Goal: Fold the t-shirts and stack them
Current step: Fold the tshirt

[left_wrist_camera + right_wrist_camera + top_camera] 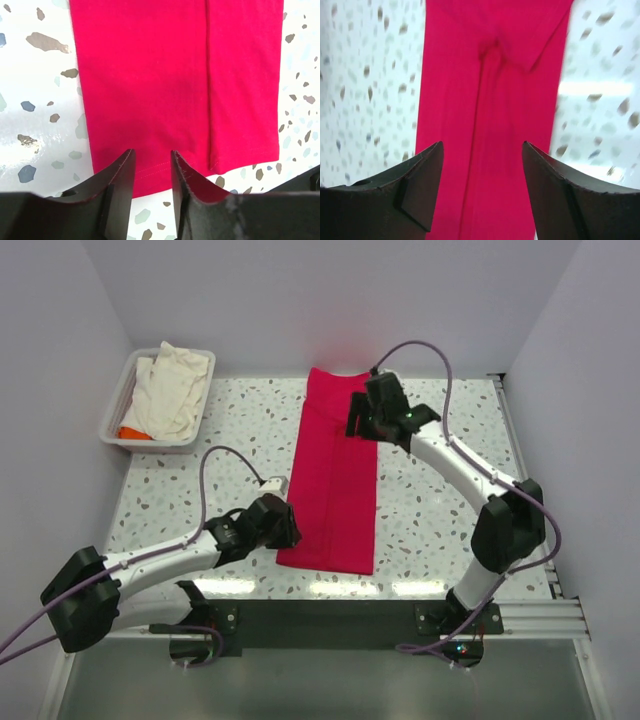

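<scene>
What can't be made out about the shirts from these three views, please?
Top view: orange fabric mostly buried under the cream t-shirt in the tray.
Top view: right gripper covers part of the red t-shirt.
Right wrist view: blur smears the folds.
Left wrist view: whether the left gripper touches cloth.

The left arm stretches low from the near left corner of the tabletop toward the middle of its near edge, forearm almost level. The left gripper points inward, its jaws parted by a narrow gap. The right arm arches from the near right corner toward the far edge, elbow bent. The right gripper tilts downward, jaws spread wide.
</scene>
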